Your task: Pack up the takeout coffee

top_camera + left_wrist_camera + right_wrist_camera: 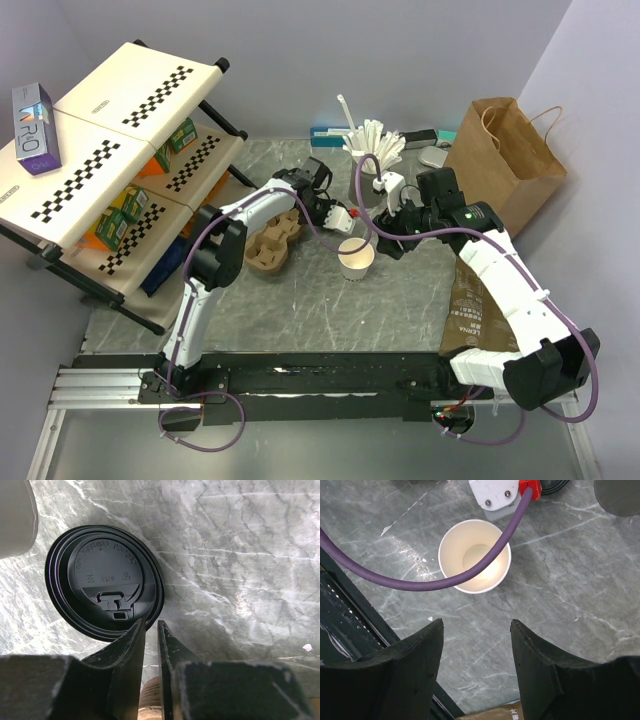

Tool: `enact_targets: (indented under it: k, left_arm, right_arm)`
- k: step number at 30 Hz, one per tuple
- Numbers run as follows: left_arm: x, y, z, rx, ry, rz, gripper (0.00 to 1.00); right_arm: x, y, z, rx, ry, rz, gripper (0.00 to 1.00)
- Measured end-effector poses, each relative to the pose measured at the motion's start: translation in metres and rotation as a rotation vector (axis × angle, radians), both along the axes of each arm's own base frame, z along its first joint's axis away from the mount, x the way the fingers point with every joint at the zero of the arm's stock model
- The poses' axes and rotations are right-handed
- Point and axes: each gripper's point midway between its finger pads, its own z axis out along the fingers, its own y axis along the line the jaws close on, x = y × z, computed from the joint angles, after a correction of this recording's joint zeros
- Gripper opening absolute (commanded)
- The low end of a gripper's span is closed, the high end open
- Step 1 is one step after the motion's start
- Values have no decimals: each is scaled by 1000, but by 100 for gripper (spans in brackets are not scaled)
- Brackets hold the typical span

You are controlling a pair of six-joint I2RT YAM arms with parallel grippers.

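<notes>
Left gripper [150, 626]: jaws nearly together with only a thin slit between them. The tips sit right at the rim of the black lid [102, 580]. I cannot tell whether the rim is pinched in that slit or merely lies behind the tips.

The lid lies upside down on the marble table [240, 555], just beside the white paper cup [356, 258] (the pale wall filling the corner of the left wrist view is probably the straw holder).

Right gripper [476, 630]: jaws wide apart, nothing between them, hovering above the table just right of the cup.

The cup stands upright and open, and looks empty. It is mid-table between the two grippers, right of the brown pulp carrier [272, 246].

A purple cable [420, 582] from the left arm crosses over the cup's mouth in the right wrist view. A brown paper bag [505, 160] stands far right, well apart from all this.

Risks, as I judge them:
- A pinch on so thin a rim is a poor hold. The lid could slip out or hang crooked on the lift.
- A crooked lid would catch one side of the cup's lip and not seat.
- An empty cup is light, so any sideways push from the lid, the cable or the right jaws could tip it or skid it.
- If the cable sags lower, it could get between lid and cup.
</notes>
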Motion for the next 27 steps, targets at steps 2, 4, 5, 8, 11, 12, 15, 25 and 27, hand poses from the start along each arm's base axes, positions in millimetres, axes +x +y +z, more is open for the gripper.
enact_targets:
  k: [2, 4, 5, 8, 11, 12, 15, 25, 27]
  left_arm:
    - [0, 0, -1, 2, 0, -1, 21]
    - [0, 0, -4, 4, 1, -3, 20]
    - [0, 0, -5, 4, 2, -4, 20]
    - [0, 0, -8, 7, 5, -4, 19]
    - [0, -1, -8, 8, 4, -7, 15]
    - [0, -1, -8, 8, 4, -7, 11]
    - [0, -1, -8, 8, 4, -7, 4]
    - [-2, 0, -9, -1, 29, 23, 1]
    - [-4, 0, -8, -23, 60, 62, 1]
  right_arm:
    - [0, 0, 0, 0, 1, -1, 63]
    - [0, 0, 0, 1, 3, -4, 63]
    - [0, 0, -1, 1, 3, -4, 63]
    - [1, -1, -1, 1, 4, -5, 63]
    - [1, -1, -1, 1, 4, -5, 63]
    - [1, -1, -1, 1, 4, -6, 63]
    - [1, -1, -1, 0, 5, -7, 63]
    - [1, -1, -1, 2, 8, -12, 63]
    - [1, -1, -1, 1, 8, -12, 63]
